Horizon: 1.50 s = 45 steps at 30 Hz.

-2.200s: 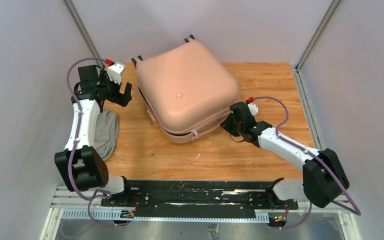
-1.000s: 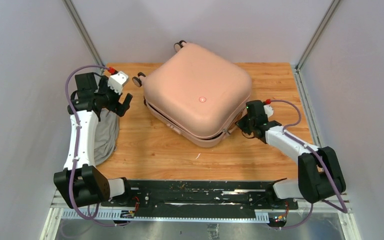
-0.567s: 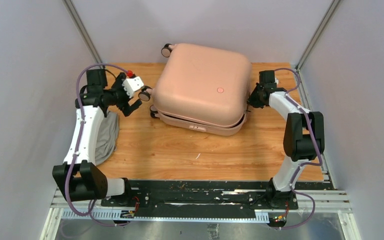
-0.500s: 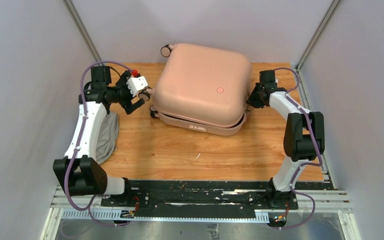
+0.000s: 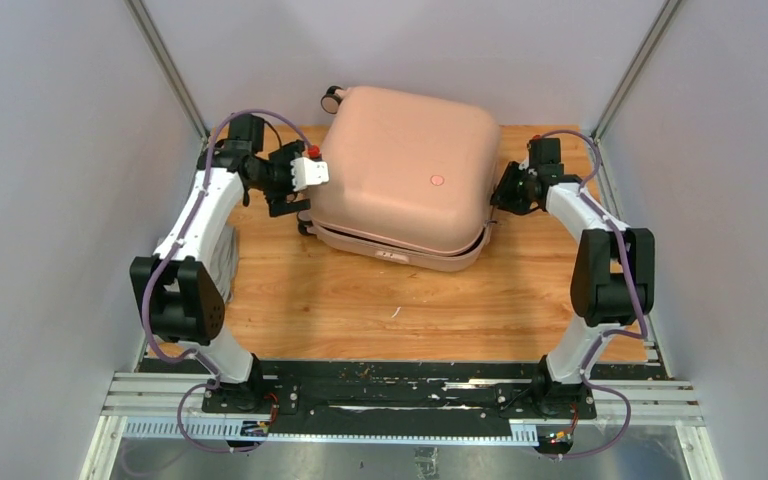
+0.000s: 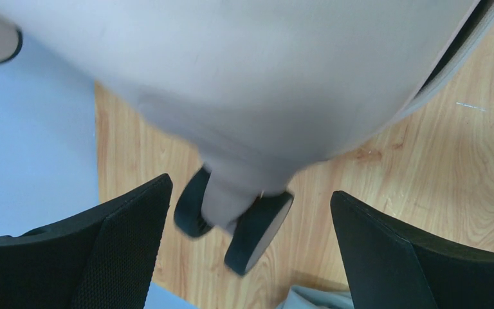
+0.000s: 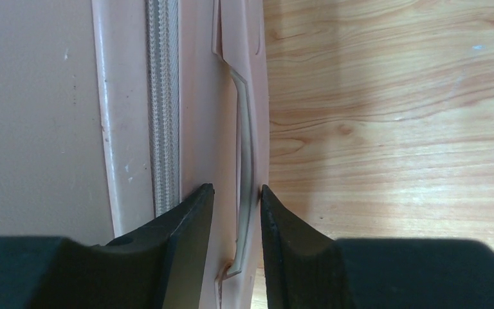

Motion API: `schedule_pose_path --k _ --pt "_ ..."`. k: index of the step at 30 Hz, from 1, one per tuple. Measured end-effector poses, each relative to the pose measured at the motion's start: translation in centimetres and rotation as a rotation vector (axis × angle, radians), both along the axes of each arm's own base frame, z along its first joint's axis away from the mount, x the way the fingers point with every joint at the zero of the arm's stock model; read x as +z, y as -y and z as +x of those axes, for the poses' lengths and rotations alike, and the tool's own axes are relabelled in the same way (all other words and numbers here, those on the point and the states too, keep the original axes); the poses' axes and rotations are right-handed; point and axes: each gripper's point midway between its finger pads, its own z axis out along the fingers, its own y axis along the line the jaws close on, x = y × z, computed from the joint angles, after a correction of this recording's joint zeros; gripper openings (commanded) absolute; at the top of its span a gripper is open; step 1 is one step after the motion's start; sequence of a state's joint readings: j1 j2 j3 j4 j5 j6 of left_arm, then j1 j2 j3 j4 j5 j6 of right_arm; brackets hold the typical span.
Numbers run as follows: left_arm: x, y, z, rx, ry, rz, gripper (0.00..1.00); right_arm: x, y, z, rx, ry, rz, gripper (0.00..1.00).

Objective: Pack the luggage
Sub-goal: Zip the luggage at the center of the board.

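Wood-grain table (image 5: 360,300) fills the cell, with pale walls (image 5: 50,150) on 3 sides. Nearest, a grey cloth (image 5: 228,262) lies at the left edge of the table, on the base side of the left fingers.

Further back is the luggage (image 5: 405,170), flat on its side at the far middle of the table, with a dark slit between its 2 shells.

The left gripper (image 6: 249,188) holds its 2 fingers wide apart. 1 black-and-pink wheel (image 6: 257,228) of the luggage stands between them and touches neither.

The right gripper (image 7: 235,187) is at the opposite side of the shell. Its 2 fingers are a little apart, with the thin side handle (image 7: 247,148) between them. 1 finger meets the handle edge, the other leaves a small gap. The zipper (image 7: 162,96) runs just ahead of that second finger.
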State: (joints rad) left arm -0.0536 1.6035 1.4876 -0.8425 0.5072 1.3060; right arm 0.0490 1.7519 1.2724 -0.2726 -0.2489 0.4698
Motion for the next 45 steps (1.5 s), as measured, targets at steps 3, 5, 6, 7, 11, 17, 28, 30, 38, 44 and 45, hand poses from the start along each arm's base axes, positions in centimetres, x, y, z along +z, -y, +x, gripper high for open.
schedule_pose_path --k 3,5,6,7,11,17,28,30,38,44,45 --pt "-0.6 0.9 0.5 -0.034 -0.011 0.026 1.0 -0.3 -1.0 -0.1 0.048 -0.008 0.033 0.38" --pt "-0.8 1.1 1.0 -0.041 -0.009 0.046 0.99 -0.7 -2.1 -0.1 0.086 -0.019 0.052 0.38" --pt "-1.0 0.8 1.2 -0.036 -0.012 0.066 0.96 -0.9 -2.7 -0.2 0.105 -0.025 0.059 0.38" --pt "-1.0 0.4 1.3 -0.031 -0.009 0.079 0.94 -1.1 -3.2 -0.2 0.122 -0.029 0.063 0.38" --pt "-1.2 -1.3 1.5 -0.009 0.009 0.157 0.82 -1.4 -5.4 -0.3 0.178 -0.04 0.07 0.39" --pt "-0.5 -4.0 0.6 0.012 0.036 0.218 0.72 -1.2 -8.0 -0.2 0.252 -0.042 0.062 0.43" --pt "1.6 -7.8 -4.7 0.016 -0.001 0.187 0.96 0.6 -9.1 -2.2 0.291 0.003 0.06 0.77" --pt "1.5 -8.1 -4.9 0.022 -0.02 0.171 1.0 1.5 -7.7 -2.9 0.262 0.029 0.068 0.78" --pt "2.5 -10.2 -1.3 0.086 -0.02 0.133 1.0 4.1 -7.2 -4.6 0.351 0.191 0.137 0.75" --pt "0.5 -10.1 0.4 0.086 -0.072 0.099 1.0 2.6 -9.7 -7.7 0.575 0.257 0.235 0.75" --pt "0.1 -10.2 0.6 0.085 -0.082 0.098 1.0 3.0 -10.0 -7.9 0.611 0.279 0.246 0.75"
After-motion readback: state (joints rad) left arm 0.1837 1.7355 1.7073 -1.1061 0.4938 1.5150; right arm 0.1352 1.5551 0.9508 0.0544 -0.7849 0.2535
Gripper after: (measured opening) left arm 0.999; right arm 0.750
